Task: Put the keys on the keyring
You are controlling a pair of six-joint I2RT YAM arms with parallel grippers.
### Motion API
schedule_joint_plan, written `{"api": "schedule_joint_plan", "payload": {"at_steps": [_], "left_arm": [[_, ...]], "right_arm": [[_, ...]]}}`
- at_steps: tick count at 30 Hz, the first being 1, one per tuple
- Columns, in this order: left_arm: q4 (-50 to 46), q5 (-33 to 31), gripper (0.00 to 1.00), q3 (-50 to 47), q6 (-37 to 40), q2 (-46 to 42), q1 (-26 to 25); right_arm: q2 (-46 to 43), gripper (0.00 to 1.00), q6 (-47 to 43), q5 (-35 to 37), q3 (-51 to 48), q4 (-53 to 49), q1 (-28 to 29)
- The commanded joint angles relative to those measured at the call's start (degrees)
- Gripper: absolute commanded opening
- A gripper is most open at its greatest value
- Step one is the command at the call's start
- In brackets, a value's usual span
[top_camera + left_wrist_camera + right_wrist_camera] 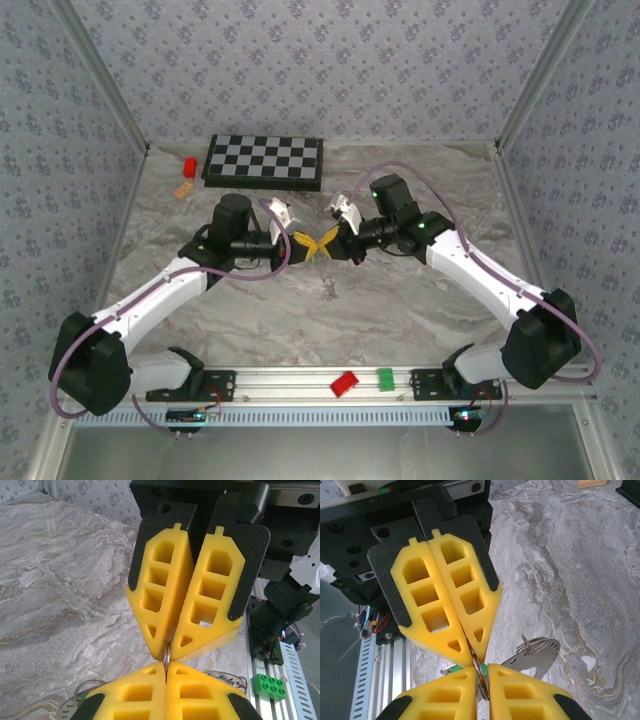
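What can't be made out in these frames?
- Left wrist: keyring is a thin edge; the left tool and right tool cover the rest.
- Right wrist: silvery piece sits partly behind the right tool; key or not, unclear.
- Top external: keyring and keys too small, hidden where the tools meet.

Top external camera: high behind the arm bases [180,372], facing down over the whole bench [420,310]. Wrist cameras: very close, sighting along the left fingers [130,700] and right fingers [520,692] respectively; both share the spot where these meet.
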Motion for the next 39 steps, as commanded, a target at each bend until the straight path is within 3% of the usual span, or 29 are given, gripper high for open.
{"api": "schedule_joint_plan", "payload": {"at_steps": [1, 2, 8, 10, 12, 18, 23, 39], "left_arm": [[2.04, 2.71, 0.0, 2.6, 0.87, -0.06, -0.47], [2.02, 2.75, 0.0, 2.6, 0.87, -0.14, -0.48], [2.25, 1.79, 0.0, 2.55, 0.37, -0.42, -0.48], [4.09, 0.14, 0.05, 2.29, -1.54, -0.65, -0.46], [7.02, -0.66, 0.16, 1.34, -3.6, -1.2, -0.42], [12.18, -1.62, 0.25, -0.77, -7.03, -3.47, -0.41], [13.81, -1.5, 0.26, -1.47, -7.76, -3.55, -0.4], [13.81, 0.83, 0.26, 0.38, -8.59, 1.26, -0.93]], "right_arm": [[0.71, 0.05, -0.8, -1.55, 1.38, -0.26, 1.0], [0.65, 0.0, -0.8, -1.67, 1.39, -0.25, 1.09], [-0.17, 0.0, -0.18, -0.55, 0.89, 0.14, 0.87], [-1.0, 0.0, 0.84, -0.11, -0.1, 2.23, 0.36], [-2.28, 0.0, 2.56, 0.32, -1.68, 5.5, -0.29], [-7.48, 0.0, 9.3, 0.01, -8.72, 20.32, -3.36], [-10.04, 0.0, 13.65, -1.18, -12.79, 29.28, -4.92], [-11.11, 0.0, 19.01, -4.02, -15.53, 37.56, -5.86]]}}
